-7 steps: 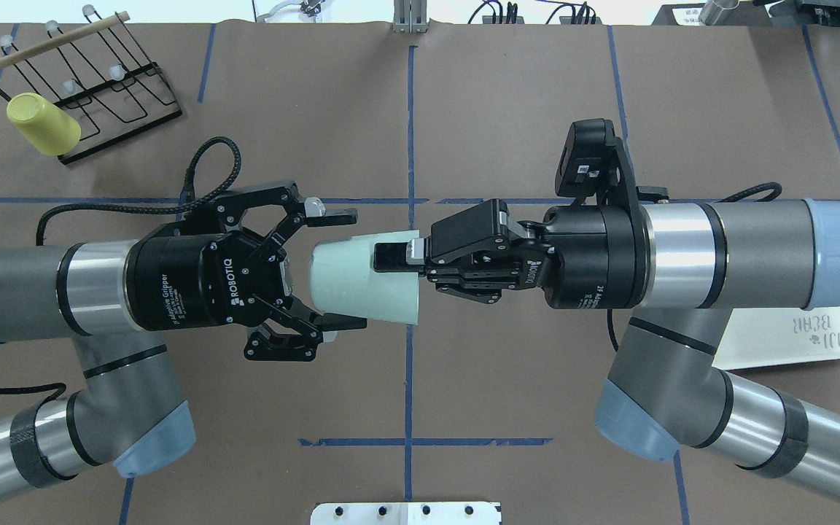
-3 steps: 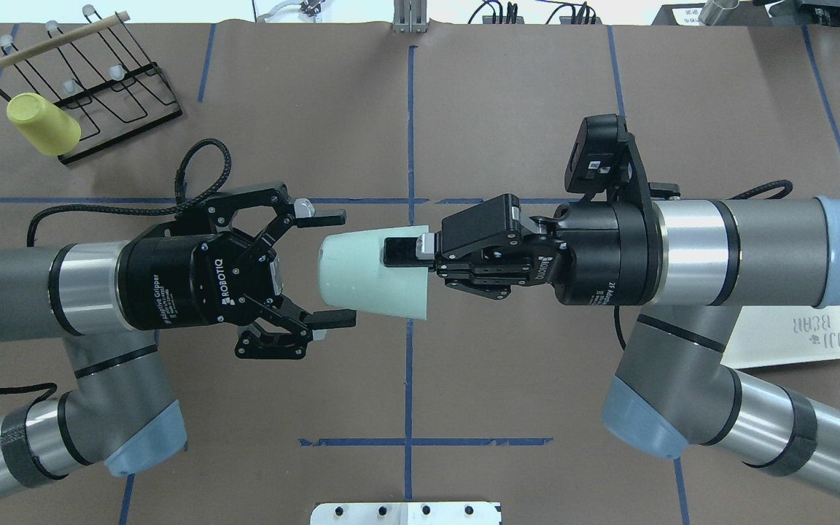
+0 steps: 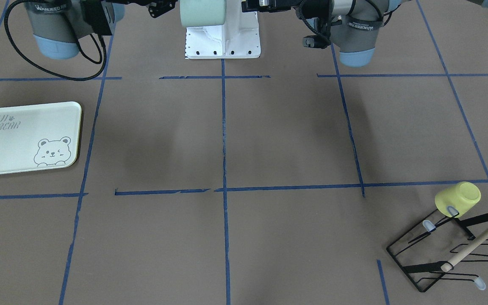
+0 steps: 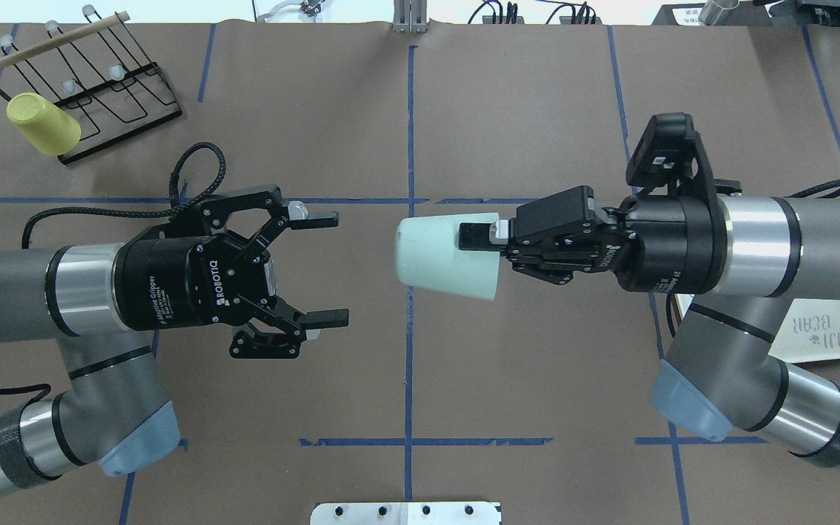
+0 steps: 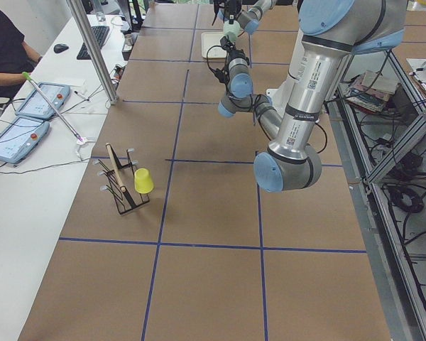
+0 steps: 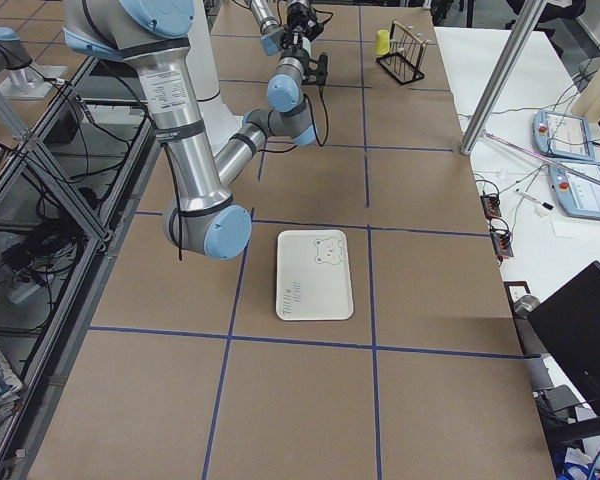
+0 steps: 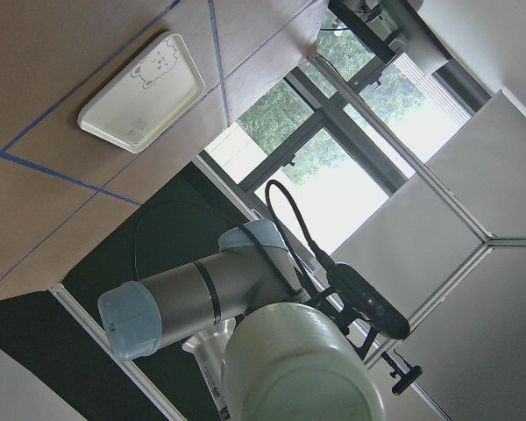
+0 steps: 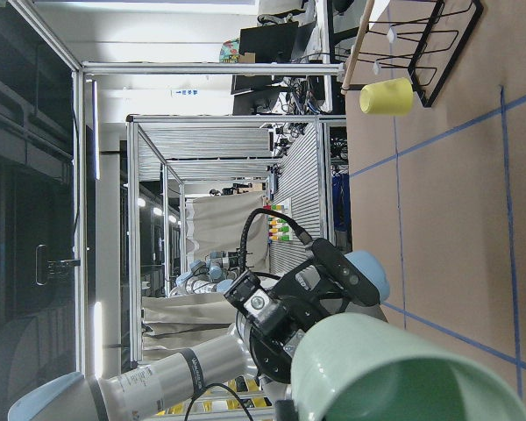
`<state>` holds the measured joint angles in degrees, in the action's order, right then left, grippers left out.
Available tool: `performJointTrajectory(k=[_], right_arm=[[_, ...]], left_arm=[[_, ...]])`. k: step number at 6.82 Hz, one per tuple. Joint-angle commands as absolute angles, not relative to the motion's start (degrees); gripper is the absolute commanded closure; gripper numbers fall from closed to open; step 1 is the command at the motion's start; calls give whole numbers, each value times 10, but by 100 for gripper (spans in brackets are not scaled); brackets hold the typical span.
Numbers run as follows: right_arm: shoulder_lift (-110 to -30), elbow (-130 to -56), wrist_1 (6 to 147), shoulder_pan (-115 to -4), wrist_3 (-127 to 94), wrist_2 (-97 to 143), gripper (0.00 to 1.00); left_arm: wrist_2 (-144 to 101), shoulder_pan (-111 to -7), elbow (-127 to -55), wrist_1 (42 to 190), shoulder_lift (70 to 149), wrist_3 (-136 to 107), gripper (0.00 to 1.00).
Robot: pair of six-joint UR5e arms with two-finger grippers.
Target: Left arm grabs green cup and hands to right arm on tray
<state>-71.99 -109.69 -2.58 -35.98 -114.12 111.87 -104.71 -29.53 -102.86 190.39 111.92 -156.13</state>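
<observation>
While the right gripper (image 4: 475, 240) clamps the green cup (image 4: 434, 257) by its rim, left gripper (image 4: 329, 267) spread wide, clear of it

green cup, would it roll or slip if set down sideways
Likely rolls: the green cup is round and tapered. Probably light, since the right gripper holds it by its rim wall alone. Its smooth wall may slip.

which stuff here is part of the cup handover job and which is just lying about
Job in hand:
green cup
right gripper, shut on its rim
left gripper, open
tray, nothing on it yet

Lying about:
yellow cup
wire cup rack holding it
</observation>
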Motion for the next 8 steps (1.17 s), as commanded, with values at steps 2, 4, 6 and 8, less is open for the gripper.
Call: performJointTrajectory(k=[2, 4, 6, 8], right_arm=[[-837, -1090, -24, -445, -1138, 1141, 100], [-852, -1017, 3, -578, -1129, 1290, 100], [-867, -977, 66, -684, -1047, 1400, 100], [-917, -976, 222, -699, -814, 1419, 100]], left_arm=[[-1010, -301, -1006, 1895, 1117, -1561, 0], [-1017, -351, -933, 1892, 1119, -1557, 0], [-1020, -357, -919, 1844, 1118, -1426, 0], [-1123, -421, -930, 1686, 1120, -1295, 0]])
